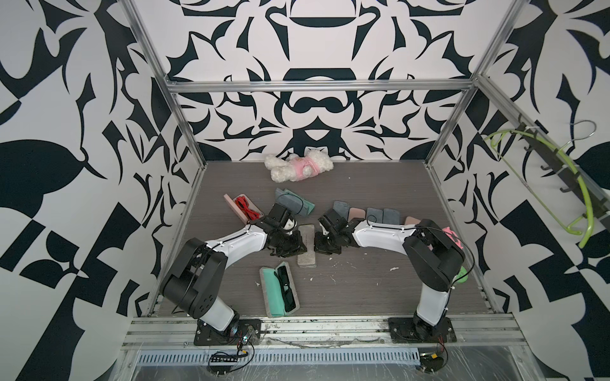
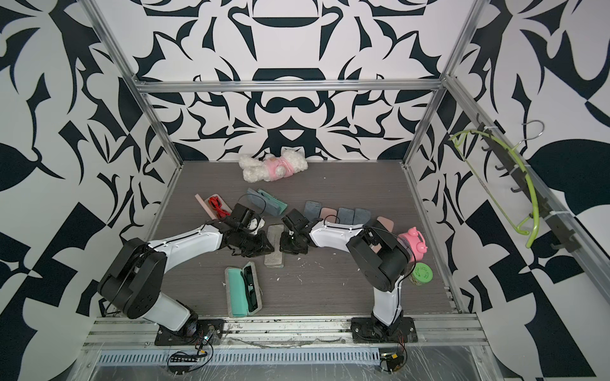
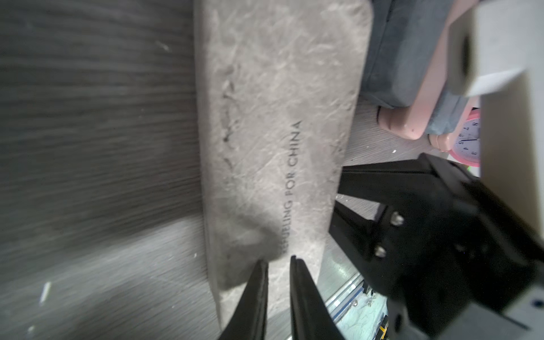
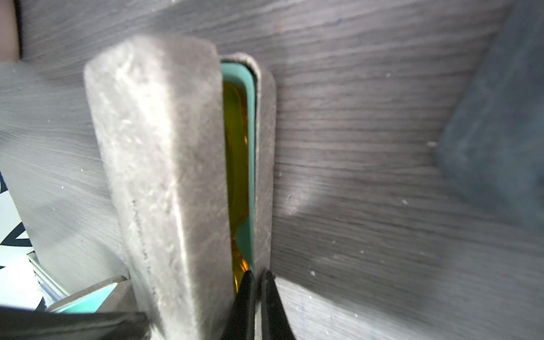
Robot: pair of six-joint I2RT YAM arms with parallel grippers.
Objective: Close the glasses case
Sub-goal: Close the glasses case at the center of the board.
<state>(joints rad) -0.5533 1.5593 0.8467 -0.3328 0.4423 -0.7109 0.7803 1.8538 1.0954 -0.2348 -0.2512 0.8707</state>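
Observation:
The grey glasses case point(image 1: 306, 245) point(image 2: 274, 245) lies mid-table between both arms. In the right wrist view its lid point(image 4: 159, 176) stands a narrow gap off the base, with teal lining point(image 4: 250, 132) and yellow glasses point(image 4: 235, 147) showing inside. My right gripper point(image 4: 257, 273) point(image 1: 316, 245) is shut on the thin rim of the base at the case's right side. At the case's left side my left gripper point(image 3: 278, 260) point(image 1: 301, 244) sits over the lid point(image 3: 279, 117), fingers nearly together with nothing between them.
An open teal-lined case with dark glasses point(image 1: 279, 290) lies near the front. A pink case with red glasses point(image 1: 246, 209), stacked cases point(image 1: 293, 204) and a row of cases point(image 1: 373, 214) lie behind. A plush toy point(image 1: 298, 166), pink clock point(image 2: 412, 245) and green tin point(image 2: 421, 273) are around.

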